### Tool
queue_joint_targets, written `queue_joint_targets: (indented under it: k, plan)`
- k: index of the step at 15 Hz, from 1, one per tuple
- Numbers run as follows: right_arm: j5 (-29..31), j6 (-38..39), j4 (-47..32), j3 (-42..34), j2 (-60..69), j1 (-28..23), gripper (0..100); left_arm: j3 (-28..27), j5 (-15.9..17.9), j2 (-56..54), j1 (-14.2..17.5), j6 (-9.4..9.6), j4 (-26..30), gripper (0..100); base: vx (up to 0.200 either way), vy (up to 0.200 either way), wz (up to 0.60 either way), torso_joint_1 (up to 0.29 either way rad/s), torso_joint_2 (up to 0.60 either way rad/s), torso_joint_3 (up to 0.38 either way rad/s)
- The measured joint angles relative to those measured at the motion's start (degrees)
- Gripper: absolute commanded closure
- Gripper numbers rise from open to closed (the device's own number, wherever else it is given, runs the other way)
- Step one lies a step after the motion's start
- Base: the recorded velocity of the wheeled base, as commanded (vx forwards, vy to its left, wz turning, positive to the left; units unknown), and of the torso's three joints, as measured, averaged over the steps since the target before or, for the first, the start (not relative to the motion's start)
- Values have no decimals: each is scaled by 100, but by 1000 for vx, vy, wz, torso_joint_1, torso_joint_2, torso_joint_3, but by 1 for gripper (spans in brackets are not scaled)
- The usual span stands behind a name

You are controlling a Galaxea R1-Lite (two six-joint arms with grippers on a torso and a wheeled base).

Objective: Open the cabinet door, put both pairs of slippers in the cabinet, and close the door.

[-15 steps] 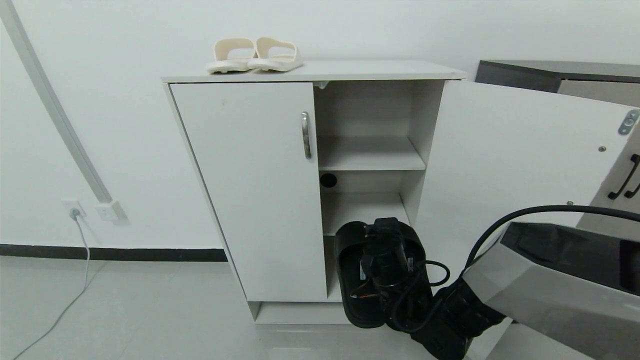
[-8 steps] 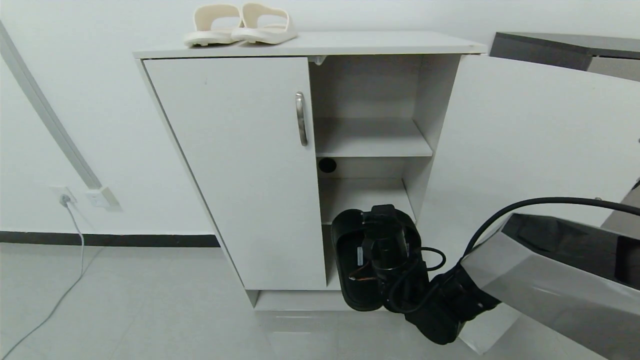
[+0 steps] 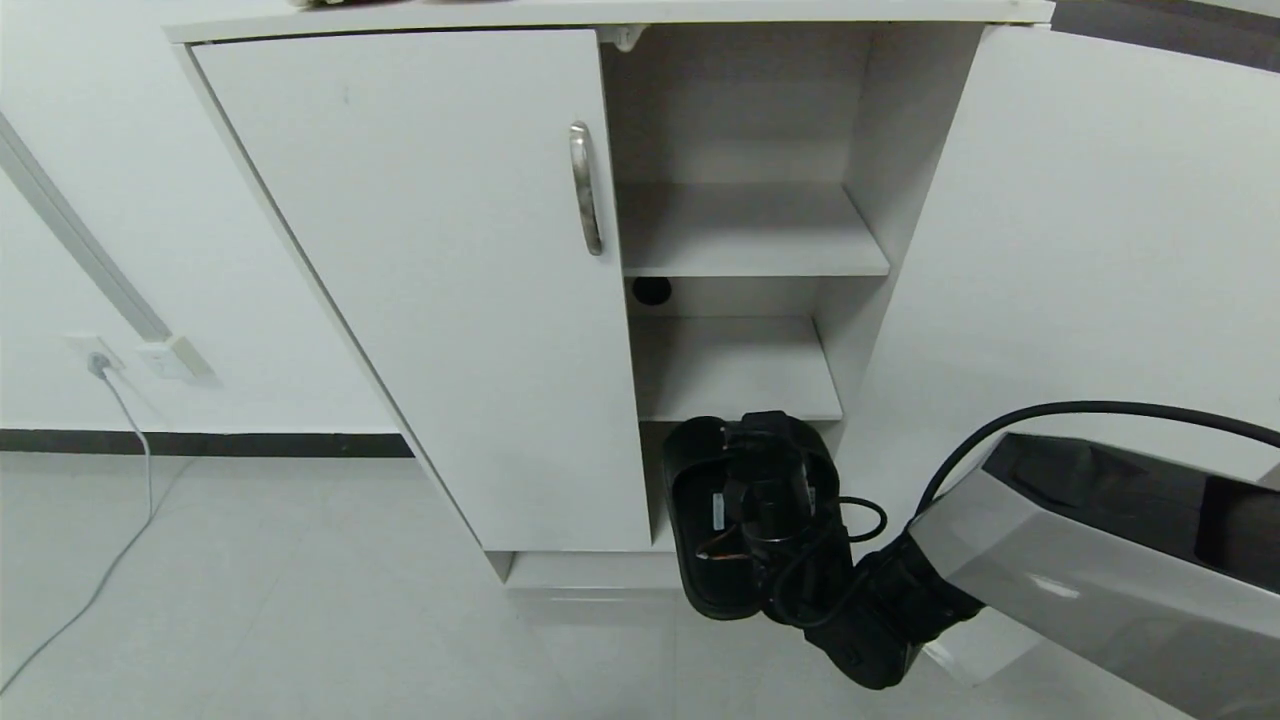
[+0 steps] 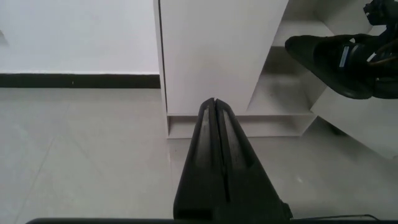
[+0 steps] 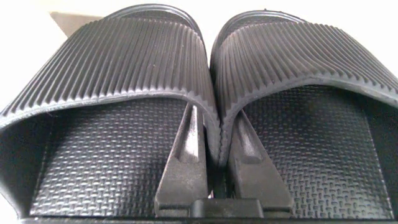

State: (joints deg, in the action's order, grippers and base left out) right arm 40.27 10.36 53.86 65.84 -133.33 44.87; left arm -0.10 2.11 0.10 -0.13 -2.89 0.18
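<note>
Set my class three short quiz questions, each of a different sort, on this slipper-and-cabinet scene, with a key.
1. True or false: the right tool grips both black slippers at once.
2. Which doors stand open? A none; B the right door alone; C both.
3. Fill in: the left tool is ____ (open/shut).
Key: 1 true; 2 B; 3 shut.

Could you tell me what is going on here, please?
The right gripper is shut on the pair of black slippers, pinching their straps together, and holds them at the mouth of the lowest compartment of the cabinet. The right door stands open, the left door is closed. The left gripper is shut and empty.
</note>
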Motion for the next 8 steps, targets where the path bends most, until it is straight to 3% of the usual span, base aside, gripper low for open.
queue_joint_targets:
  k: [2,5,8]
  plan:
    - [5,-128,274,-20,-35,-15,100,0,-1,0,0,2,-5,100,0,0,0,7,0,-173]
    - [-9,-974,1791,-319,-74,-67,100,0,-6,0,4,0,-7,100,0,0,0,1,1,-28]
    - [-17,-1279,2259,-545,-221,-172,100,0,-9,0,4,2,-9,100,0,0,0,0,0,0]
